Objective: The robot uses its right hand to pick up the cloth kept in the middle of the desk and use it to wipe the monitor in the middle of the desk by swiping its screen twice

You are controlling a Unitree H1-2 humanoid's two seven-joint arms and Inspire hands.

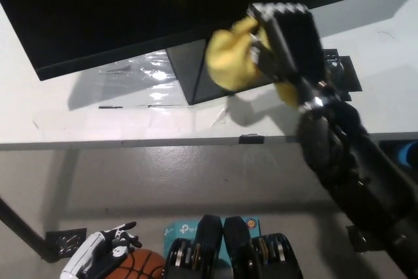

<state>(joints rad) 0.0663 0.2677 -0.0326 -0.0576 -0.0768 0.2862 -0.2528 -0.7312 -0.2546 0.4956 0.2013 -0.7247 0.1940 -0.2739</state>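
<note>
Right hand: the black right hand point(282, 37) is clutching the yellow cloth point(230, 57), fingers wrapped over it, just below the monitor's lower edge.
Cloth: it is bunching into a soft, rounded wad, looking like plush fabric, and is hanging over the monitor stand point(196, 73) rather than pressing on the glass.
Monitor: the monitor point(130, 11) is showing a flat, dark, glossy screen with a thin bezel, filling the top of the view.
Worktop: the white worktop point(78, 119) is looking smooth and matte, with a crinkled clear film beside the stand.
Left hand: the white left hand point(98, 256) is resting low at the lower left, fingers loosely spread, next to an orange ball point(147, 264).
Step in hand: likely between swipes.
Doing it well: lifting the wad back onto the screen, keeping it flat and pressed lightly, and sweeping straight across.
</note>
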